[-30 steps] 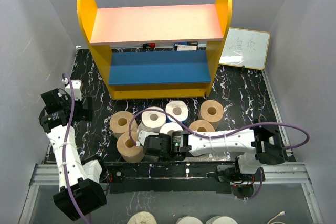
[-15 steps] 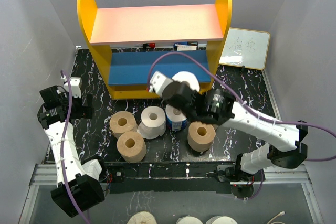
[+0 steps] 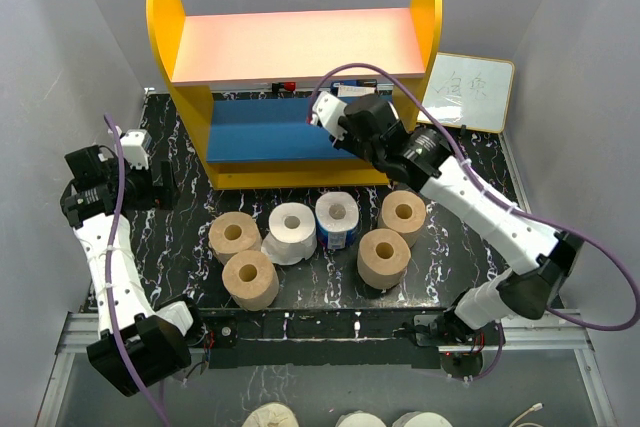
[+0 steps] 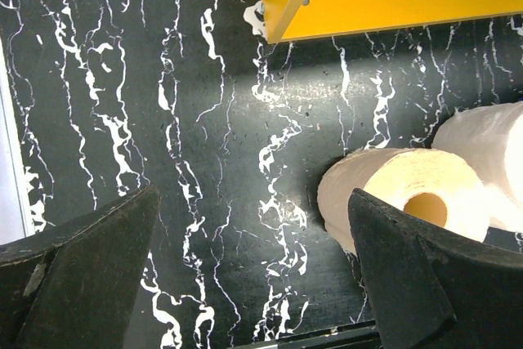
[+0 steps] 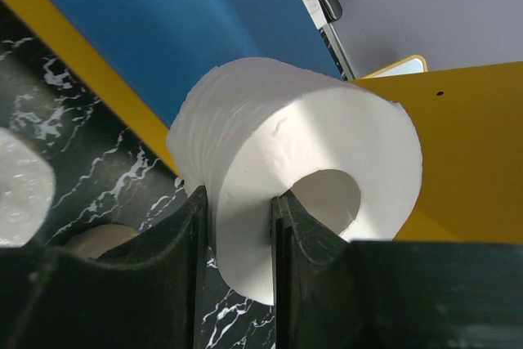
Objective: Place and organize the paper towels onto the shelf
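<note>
Swinging up from the cluster on the table, the right gripper (image 3: 345, 125) is now reaching under the pink top board (image 3: 300, 42) of the shelf (image 3: 165, 37), toward the right end of its blue lower board (image 3: 270, 132). It is clamping a white paper towel roll (image 5: 302, 161) by the wall, with one finger inside the hollow core and the other outside. The roll is hanging just in front of the yellow right side panel (image 5: 458, 145), above the board's front edge and not yet resting on it.

Six rolls are waiting on the black marbled table (image 3: 180, 147): four tan rolls (image 3: 233, 235), a bare white roll (image 3: 292, 231) and a blue-wrapped roll (image 3: 338, 219). The left gripper (image 4: 245, 284) is hovering wide open and empty near a tan roll.

Such a one-sided pinch is squeezing soft paper, so the roll could slip or sag. Letting go this close to the front edge risks it rolling off, and pushing further right risks knocking the panel.
</note>
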### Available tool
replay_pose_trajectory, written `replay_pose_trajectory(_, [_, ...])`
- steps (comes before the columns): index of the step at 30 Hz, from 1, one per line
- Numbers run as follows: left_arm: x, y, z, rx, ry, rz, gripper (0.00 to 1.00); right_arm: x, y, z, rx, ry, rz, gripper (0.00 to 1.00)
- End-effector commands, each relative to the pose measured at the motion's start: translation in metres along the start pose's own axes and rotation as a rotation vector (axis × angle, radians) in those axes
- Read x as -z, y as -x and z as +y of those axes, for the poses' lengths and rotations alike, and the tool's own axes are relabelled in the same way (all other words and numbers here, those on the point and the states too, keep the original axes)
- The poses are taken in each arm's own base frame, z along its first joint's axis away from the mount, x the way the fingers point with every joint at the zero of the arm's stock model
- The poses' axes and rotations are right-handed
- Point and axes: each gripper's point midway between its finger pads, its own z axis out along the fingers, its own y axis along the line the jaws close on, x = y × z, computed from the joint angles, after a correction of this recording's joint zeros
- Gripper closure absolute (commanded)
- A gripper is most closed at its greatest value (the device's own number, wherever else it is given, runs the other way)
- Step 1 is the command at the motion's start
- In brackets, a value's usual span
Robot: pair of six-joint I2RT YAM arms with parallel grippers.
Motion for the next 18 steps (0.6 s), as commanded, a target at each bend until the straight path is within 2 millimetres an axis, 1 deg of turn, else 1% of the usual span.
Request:
replay_pose_trajectory(1, [0.006, 0.019, -0.012, 0.006, -0.08, -0.025, 0.01, -0.013, 0.03, -0.046, -0.014, -0.09, -0.152, 1.0])
replay_pose_trajectory(3, [0.006, 0.023, -0.01, -0.001, -0.076, -0.025, 0.01, -0.024, 0.026, -0.053, -0.017, -0.101, -0.148, 1.0])
replay_pose_trajectory(6, [0.006, 0.026, -0.005, -0.02, -0.059, -0.033, 0.01, -0.04, 0.022, -0.057, -0.024, -0.086, -0.131, 1.0])
replay_pose_trajectory(12, [0.0, 0.02, 0.002, -0.037, -0.035, -0.015, 0.01, -0.067, 0.008, -0.056, -0.026, -0.091, -0.077, 1.0])
replay_pose_trajectory(16, [-0.005, 0.014, 0.007, -0.037, -0.019, 0.003, 0.01, -0.081, -0.002, -0.057, -0.023, -0.122, -0.028, 1.0])
replay_pose_trajectory(17, [-0.006, 0.013, 0.008, -0.039, -0.018, 0.005, 0.01, -0.083, -0.005, -0.058, -0.023, -0.138, -0.021, 0.99])
replay_pose_trajectory(18, [-0.008, 0.011, 0.009, -0.037, -0.017, 0.01, 0.01, -0.083, -0.006, -0.061, -0.026, -0.163, -0.018, 0.93])
